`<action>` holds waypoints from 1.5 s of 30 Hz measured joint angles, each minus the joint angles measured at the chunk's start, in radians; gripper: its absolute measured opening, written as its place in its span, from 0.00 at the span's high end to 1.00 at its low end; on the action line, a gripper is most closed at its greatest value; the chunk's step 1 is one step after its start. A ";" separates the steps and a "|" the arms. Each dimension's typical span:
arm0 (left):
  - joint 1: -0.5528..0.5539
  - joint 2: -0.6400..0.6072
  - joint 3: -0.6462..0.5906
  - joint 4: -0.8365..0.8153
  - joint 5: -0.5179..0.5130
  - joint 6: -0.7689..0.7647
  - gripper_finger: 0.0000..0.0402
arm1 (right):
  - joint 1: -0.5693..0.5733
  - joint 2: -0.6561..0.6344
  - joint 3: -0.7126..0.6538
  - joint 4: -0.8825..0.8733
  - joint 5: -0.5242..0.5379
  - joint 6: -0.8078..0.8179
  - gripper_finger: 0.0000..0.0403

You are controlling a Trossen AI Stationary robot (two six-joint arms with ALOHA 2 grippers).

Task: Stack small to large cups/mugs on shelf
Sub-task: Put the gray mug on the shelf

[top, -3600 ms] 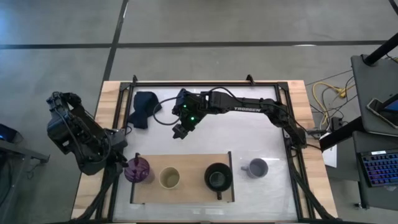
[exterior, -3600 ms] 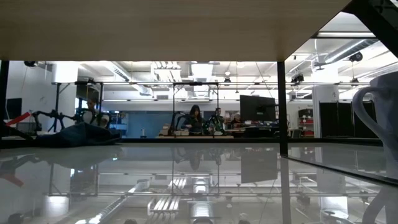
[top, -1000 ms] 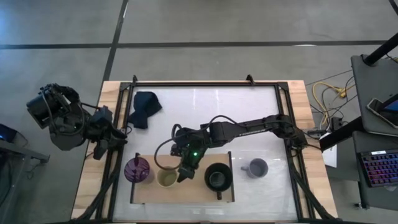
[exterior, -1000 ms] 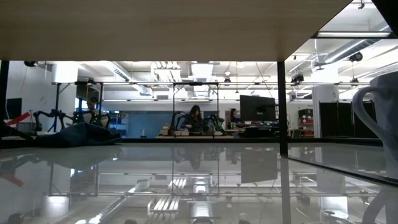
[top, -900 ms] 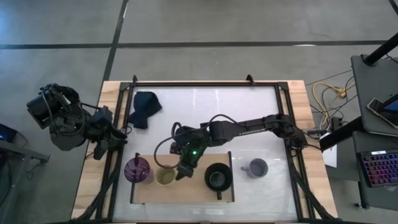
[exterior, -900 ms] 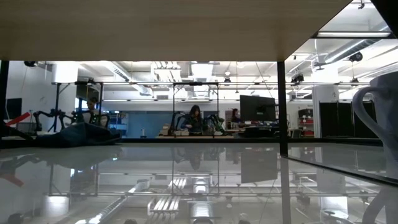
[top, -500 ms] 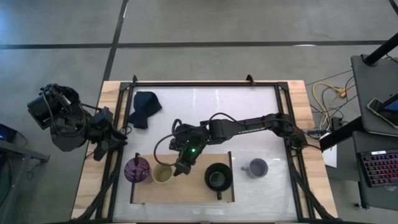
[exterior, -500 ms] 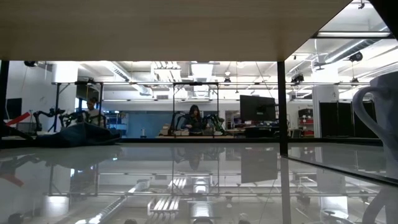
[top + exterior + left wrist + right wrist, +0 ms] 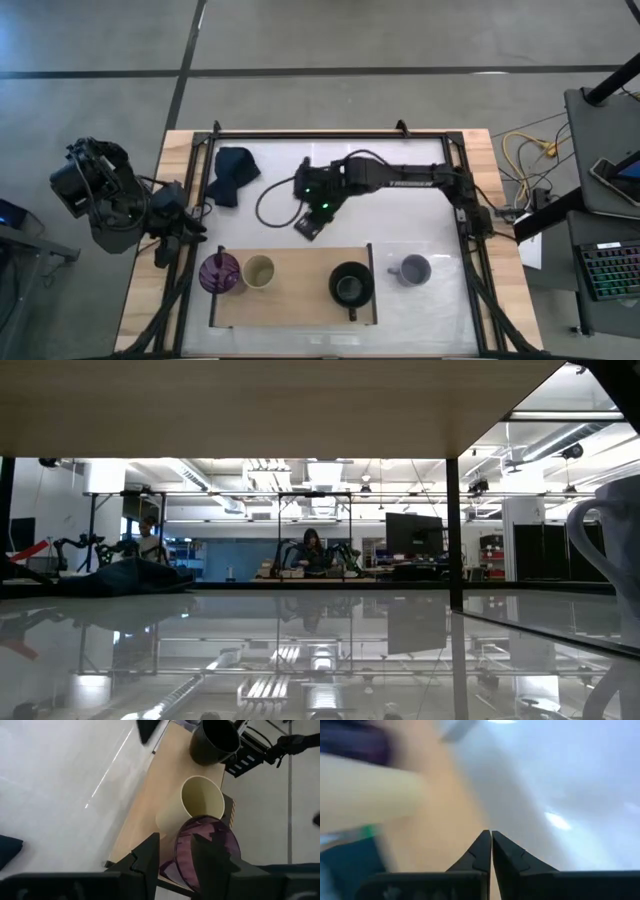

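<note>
Left hand waits off the table's left edge, fingers released, a gap between them in its wrist view. On the shelf we note, in order: purple tumbler touching beige cup, then, well apart, black mug. Right hand hovers over the table just behind the shelf, fingers closed on nothing. Lavender-grey mug sits on the table just right of the shelf.

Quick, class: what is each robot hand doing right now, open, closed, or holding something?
Left hand: open, empty, near the purple tumbler.
Right hand: closed, empty, above the white tabletop beyond the shelf.
</note>
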 joint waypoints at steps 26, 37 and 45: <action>0.000 -0.056 -0.001 0.000 -0.125 0.157 0.76 | 0.118 -0.495 -0.646 -0.453 0.354 0.625 0.66; 0.000 -0.173 -0.082 0.000 -0.223 0.186 0.76 | 0.376 -0.763 -0.858 -0.466 0.386 1.397 0.61; 0.000 -0.256 -0.150 -0.001 -0.222 0.184 0.76 | 0.524 -0.754 -0.904 -0.448 0.183 1.639 0.60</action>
